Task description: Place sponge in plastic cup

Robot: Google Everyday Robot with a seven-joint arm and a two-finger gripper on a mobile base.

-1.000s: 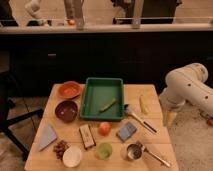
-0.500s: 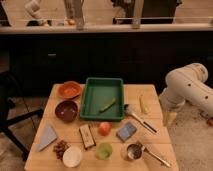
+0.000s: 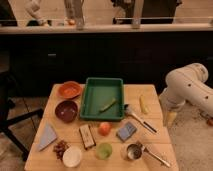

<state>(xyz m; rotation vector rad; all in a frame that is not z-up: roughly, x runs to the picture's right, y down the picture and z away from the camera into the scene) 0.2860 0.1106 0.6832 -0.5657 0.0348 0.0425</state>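
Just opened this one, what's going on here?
Nothing is being handled yet. The robot's arm is folded up beside the table's right edge, and its gripper is in view. The sponge lies flat near the front of the table, apart from the green plastic cup, which stands upright to its front left.

Claw in frame at right; arm (image 3: 189, 88) cut by edge.

Bowls (image 3: 69, 90) three; plastic cup (image 3: 104, 150), metal cup (image 3: 133, 151), tray (image 3: 85, 102), sponge (image 3: 126, 131) one each; gripper and arm (image 3: 187, 85) at right.
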